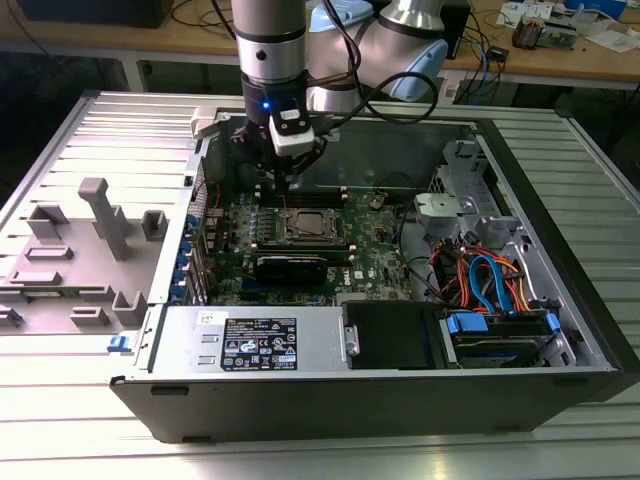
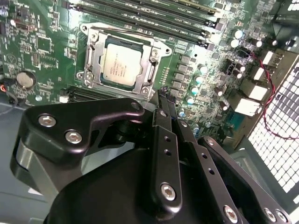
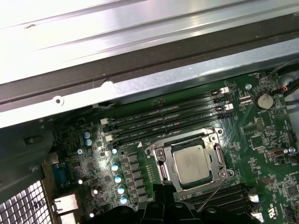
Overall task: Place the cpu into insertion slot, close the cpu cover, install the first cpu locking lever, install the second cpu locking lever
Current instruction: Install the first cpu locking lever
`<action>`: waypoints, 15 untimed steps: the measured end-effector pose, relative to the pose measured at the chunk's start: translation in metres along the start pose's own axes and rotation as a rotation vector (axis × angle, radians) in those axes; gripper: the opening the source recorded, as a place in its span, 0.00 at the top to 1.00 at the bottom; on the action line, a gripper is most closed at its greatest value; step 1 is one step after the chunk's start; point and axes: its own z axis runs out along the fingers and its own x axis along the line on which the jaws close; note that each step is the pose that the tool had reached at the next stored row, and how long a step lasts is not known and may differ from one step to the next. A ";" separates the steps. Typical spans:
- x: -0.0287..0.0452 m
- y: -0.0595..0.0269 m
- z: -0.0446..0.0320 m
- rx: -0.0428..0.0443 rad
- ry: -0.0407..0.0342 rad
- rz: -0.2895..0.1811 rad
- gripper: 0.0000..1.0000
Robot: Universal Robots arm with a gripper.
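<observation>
The cpu [image 2: 120,65] [image 3: 193,163] lies flat in the insertion slot [image 2: 87,78] on the green motherboard [image 1: 375,250]. The silver cpu cover [image 2: 95,52] [image 3: 162,171] is folded down around it, with the chip's metal top showing through the cut-out. One thin wire lever [image 3: 212,193] stands out at an angle beside the socket. My gripper [image 1: 286,172] [image 2: 164,95] hangs just above the board beside the socket's edge, its fingers [image 2: 163,140] drawn together with nothing between them. In the exterior view the cpu [image 1: 307,226] is just below the gripper.
The board sits inside an open computer case [image 1: 540,230]. Long memory slots [image 3: 168,116] run beside the socket, a black card [image 1: 290,265] lies on its other side, and bundled cables [image 1: 490,275] fill the exterior view's right. A grey fixture [image 1: 100,215] stands outside the case.
</observation>
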 end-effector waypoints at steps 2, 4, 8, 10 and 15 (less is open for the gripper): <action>0.0000 0.0000 0.0000 -0.0002 0.0000 -0.004 0.89; 0.0000 0.0000 0.0000 -0.0003 0.0000 -0.005 0.89; 0.0003 -0.0001 0.0000 -0.0004 0.0000 -0.005 0.89; 0.0005 -0.0001 0.0000 -0.0003 -0.0001 -0.005 0.89; 0.0008 -0.0002 0.0000 -0.0003 0.0000 -0.005 0.89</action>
